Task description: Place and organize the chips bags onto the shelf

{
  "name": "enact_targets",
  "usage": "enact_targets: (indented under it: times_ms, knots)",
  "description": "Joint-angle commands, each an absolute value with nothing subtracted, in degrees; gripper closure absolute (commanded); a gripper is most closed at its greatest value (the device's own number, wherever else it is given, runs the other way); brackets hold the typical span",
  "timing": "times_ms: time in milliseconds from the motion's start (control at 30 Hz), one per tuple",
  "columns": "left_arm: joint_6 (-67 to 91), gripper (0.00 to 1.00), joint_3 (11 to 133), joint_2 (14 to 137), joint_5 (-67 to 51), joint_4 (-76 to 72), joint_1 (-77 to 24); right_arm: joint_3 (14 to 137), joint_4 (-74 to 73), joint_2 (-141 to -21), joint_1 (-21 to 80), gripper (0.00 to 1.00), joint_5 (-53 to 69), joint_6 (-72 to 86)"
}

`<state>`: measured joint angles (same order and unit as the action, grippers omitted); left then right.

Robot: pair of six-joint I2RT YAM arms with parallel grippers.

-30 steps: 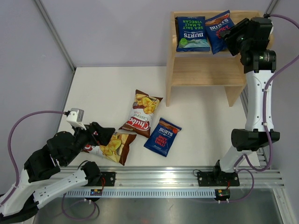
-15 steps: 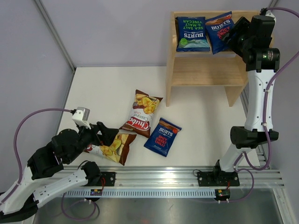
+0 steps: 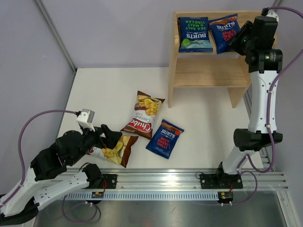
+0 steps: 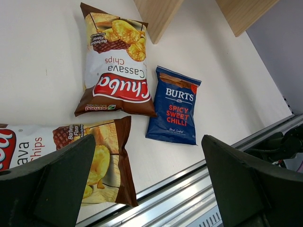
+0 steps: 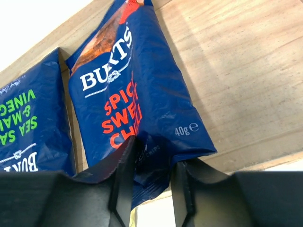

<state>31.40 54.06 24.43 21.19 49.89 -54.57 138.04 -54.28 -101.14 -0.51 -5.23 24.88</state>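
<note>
On the top tier of the wooden shelf (image 3: 208, 71) lie a green-lettered Burts bag (image 3: 194, 34) and a red-lettered Burts bag (image 3: 225, 33). My right gripper (image 3: 238, 41) is shut on the red-lettered bag's (image 5: 137, 80) crumpled lower edge, which fills the gap between its fingers (image 5: 124, 175). Three bags lie on the table: a Chuba bag (image 3: 144, 116), a second Chuba bag (image 3: 113, 149) and another red-lettered Burts bag (image 3: 164, 138). High above the second Chuba bag's (image 4: 47, 151) right end hovers my left gripper (image 4: 147, 161), wide open and holding nothing.
The shelf's lower tier (image 3: 208, 59) holds nothing that I can see. The aluminium rail (image 3: 189, 182) runs along the table's near edge, close to the left gripper. A grey wall stands left of the table. The shelf's legs (image 4: 156, 14) show at the top of the left wrist view.
The right gripper's jaws have narrowed onto the red-lettered Burts bag's lower edge, and that bag now lies straighter on the shelf. The left arm has crept slightly right over the Chuba bag.
</note>
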Motion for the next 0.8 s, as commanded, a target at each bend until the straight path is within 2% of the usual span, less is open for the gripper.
enact_targets:
  times_ms: [0, 200, 567, 600, 667, 700, 767]
  knots:
    - [30.06, 0.01, 53.62, 24.26, 19.78, 47.37, -54.49, 135.80, -51.25, -99.32, -0.35, 0.63, -3.43, 26.00]
    - [29.97, 0.01, 53.44, 24.43, 19.86, 47.37, -54.49, 132.63, -48.60, -98.35, -0.35, 0.67, -0.26, 30.75]
    - [30.41, 0.01, 52.82, 24.26, 20.30, 47.02, -54.49, 131.31, -46.41, -98.00, 1.32, 0.66, 3.16, 35.68]
    - [30.41, 0.01, 52.74, 24.26, 20.48, 47.02, -54.49, 131.40, -47.02, -98.00, 1.32, 0.59, 2.21, 35.60]
    - [30.41, 0.01, 52.65, 24.61, 21.00, 47.37, -54.41, 132.19, -47.72, -97.12, 1.32, 0.54, 0.36, 34.38]
    - [30.41, 0.01, 52.56, 24.78, 21.27, 47.46, -54.49, 133.23, -48.94, -96.68, 1.23, 0.47, -1.39, 34.19]
    - [30.50, 0.01, 52.47, 25.22, 22.06, 47.64, -54.49, 134.12, -49.92, -96.33, 1.06, 0.42, -3.42, 32.62]
